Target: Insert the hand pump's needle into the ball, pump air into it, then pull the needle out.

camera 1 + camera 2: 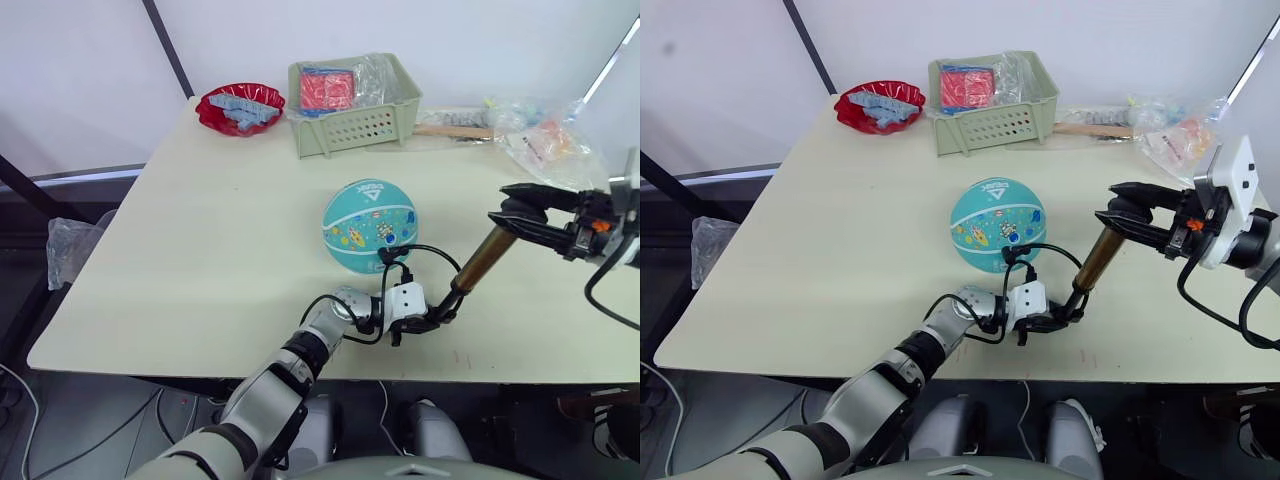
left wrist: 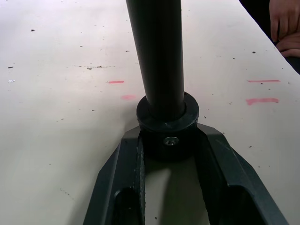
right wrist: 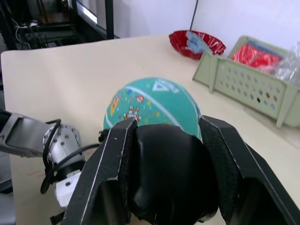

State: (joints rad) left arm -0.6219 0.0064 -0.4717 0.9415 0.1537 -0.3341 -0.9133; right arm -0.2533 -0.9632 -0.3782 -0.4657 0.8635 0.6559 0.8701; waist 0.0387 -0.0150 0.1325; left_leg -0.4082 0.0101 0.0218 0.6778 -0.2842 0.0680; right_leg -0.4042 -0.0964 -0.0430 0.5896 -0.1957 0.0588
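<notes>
A teal ball point(image 1: 370, 225) with cartoon prints rests mid-table. The hand pump point(image 1: 478, 260) leans up to the right beside it, its gold-bronze barrel tilted. My left gripper point(image 1: 435, 318) is shut on the pump's black foot end point(image 2: 168, 136) at the table surface. My right gripper point(image 1: 522, 212) is shut on the black T-handle point(image 3: 168, 173) at the top. A thin black hose point(image 1: 430, 252) loops from the foot to the ball's lower front, where the needle's black fitting point(image 1: 387, 257) meets the ball. The metal tip is hidden.
At the table's back stand a green slotted basket point(image 1: 352, 105) holding a red packet and a red bowl point(image 1: 240, 108) with blue pieces. Plastic bags point(image 1: 545, 140) and a wooden stick point(image 1: 452, 130) lie back right. A person's hand point(image 2: 286, 23) shows beyond the table edge.
</notes>
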